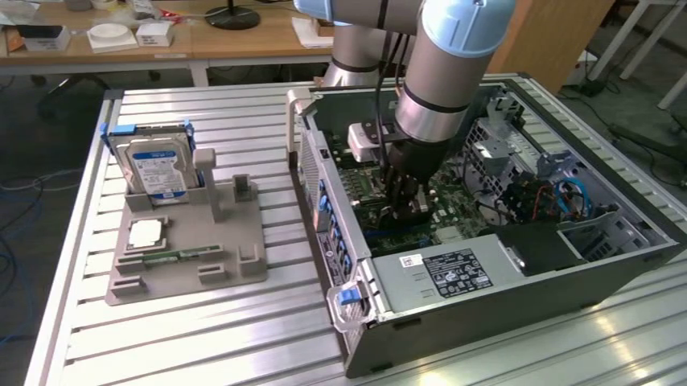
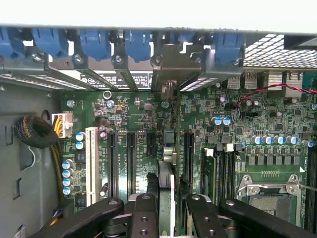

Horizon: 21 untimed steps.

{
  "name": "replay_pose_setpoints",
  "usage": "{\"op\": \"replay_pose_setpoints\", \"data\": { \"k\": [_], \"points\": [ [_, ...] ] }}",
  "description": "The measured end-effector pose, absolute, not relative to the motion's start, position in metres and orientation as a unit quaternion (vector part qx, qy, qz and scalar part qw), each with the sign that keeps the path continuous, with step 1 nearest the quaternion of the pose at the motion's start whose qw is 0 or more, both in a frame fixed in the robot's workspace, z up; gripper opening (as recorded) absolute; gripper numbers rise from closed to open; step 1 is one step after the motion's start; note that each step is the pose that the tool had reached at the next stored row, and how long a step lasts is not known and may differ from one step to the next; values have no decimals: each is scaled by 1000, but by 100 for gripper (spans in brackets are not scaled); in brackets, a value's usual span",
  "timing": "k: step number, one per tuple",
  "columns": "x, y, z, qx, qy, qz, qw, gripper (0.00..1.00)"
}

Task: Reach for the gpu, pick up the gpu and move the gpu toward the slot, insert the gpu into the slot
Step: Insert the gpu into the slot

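Observation:
My gripper (image 1: 409, 211) reaches down inside the open computer case (image 1: 322, 173), over the green motherboard (image 2: 124, 114). In the wrist view its two black fingers (image 2: 146, 203) are shut on the gpu (image 2: 166, 171), which stands on edge between them and shows as a thin strip running toward the case's rear wall. Its pale metal bracket (image 2: 168, 67) sits against the rear openings. The card lines up with the slot, of which a small blue piece (image 2: 169, 137) shows under the card's edge. The rest of the slot is hidden by the card. I cannot tell how deep the card sits.
Black expansion slots (image 2: 131, 163) and a white one (image 2: 91, 163) lie beside the card, the silver processor socket (image 2: 270, 191) on the other side. The power supply (image 1: 451, 273) fills the case's near end. Outside, a grey fixture (image 1: 231, 241) holds a hard drive (image 1: 158, 165).

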State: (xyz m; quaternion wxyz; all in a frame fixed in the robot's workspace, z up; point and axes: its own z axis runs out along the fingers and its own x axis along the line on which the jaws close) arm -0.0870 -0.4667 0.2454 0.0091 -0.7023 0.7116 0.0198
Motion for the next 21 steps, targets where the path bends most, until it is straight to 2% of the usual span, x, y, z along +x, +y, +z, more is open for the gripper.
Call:
{"op": "replay_pose_setpoints", "data": {
  "k": [21],
  "points": [
    [-87,-466,247,-702,712,20,9,27]
  ]
}}
